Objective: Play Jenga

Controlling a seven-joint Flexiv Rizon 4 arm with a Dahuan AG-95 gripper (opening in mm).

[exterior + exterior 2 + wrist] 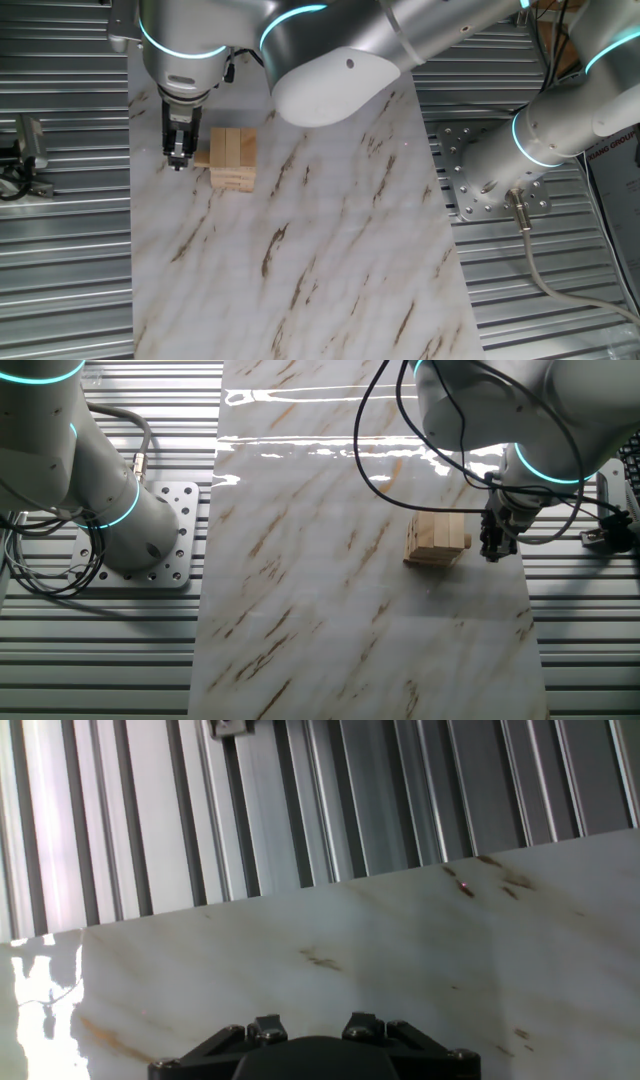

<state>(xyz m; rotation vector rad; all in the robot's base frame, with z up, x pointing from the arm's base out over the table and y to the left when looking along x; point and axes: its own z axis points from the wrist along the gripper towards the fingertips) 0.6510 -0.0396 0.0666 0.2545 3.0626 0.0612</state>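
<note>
A Flexiv Rizon arm (400,40) reaches across a marble-patterned board (300,260) laid over a ribbed metal table (60,280), its wrist turned so the hand points straight down near one edge of the board. From the other fixed view the same arm (500,410) enters from the upper right, with black cables looping off the wrist, and its base (100,500) stands bolted to a perforated plate (180,540) beside the board.

The Jenga (232,158) stack sits on the board near that edge, a low pile of pale wooden blocks with three laid side by side on top and crosswise layers below. One block juts a little from the stack on the side facing the gripper (best seen in the first fixed view).

The gripper (178,155) hangs just beside the stack, its dark fingers vertical and their tips raised clear of the board surface. In the other fixed view the gripper (495,545) stands just right of the Jenga (437,540). The fingers look close together, but they are not pressed shut and do not touch the jutting block. The hand view shows only the black gripper housing (320,1055) above bare marble and table ribs.
</note>
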